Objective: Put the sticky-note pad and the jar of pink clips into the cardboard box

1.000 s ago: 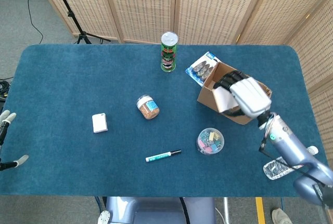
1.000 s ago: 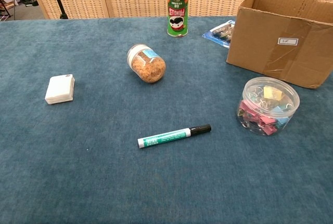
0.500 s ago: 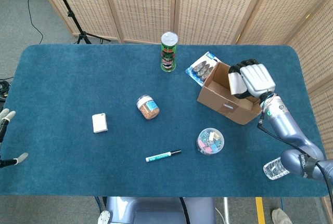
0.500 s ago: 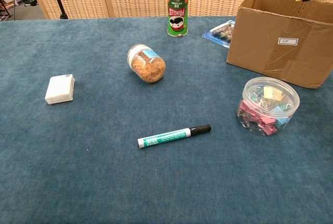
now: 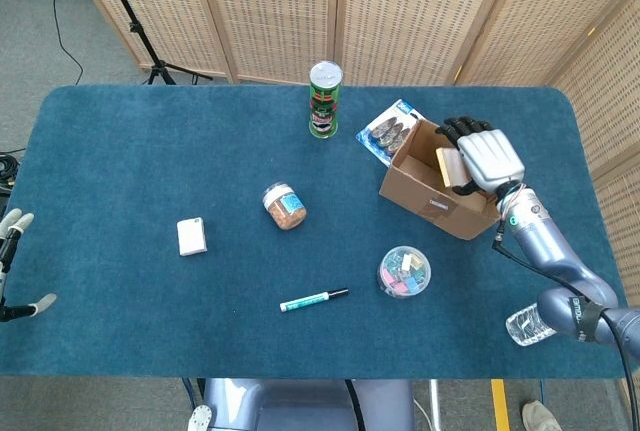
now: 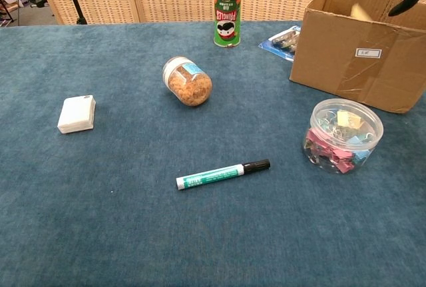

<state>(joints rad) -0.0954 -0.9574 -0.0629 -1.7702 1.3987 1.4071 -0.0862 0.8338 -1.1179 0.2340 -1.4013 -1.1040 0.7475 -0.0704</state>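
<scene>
Brown cardboard box (image 5: 440, 201) has the pale yellow sticky-note pad (image 5: 448, 166) inside, the right hand (image 5: 487, 158) gripping it (dark fingers curled over). Clear jar of pink clips (image 6: 343, 134) sits just beside the box. Left hand (image 5: 12, 266) hangs open off the table's edge.

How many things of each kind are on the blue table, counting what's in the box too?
Jars: 2 – jar of pink clips, snack jar
Cans: 1 – chip can
Boxes: 1 – cardboard box
Pads: 1 – sticky-note pad, in the box
Markers: 1 – marker
White packs: 1 – white pack
Blue packets: 1 – blue packet
Bottles: 1 – water bottle
Total: 9
</scene>
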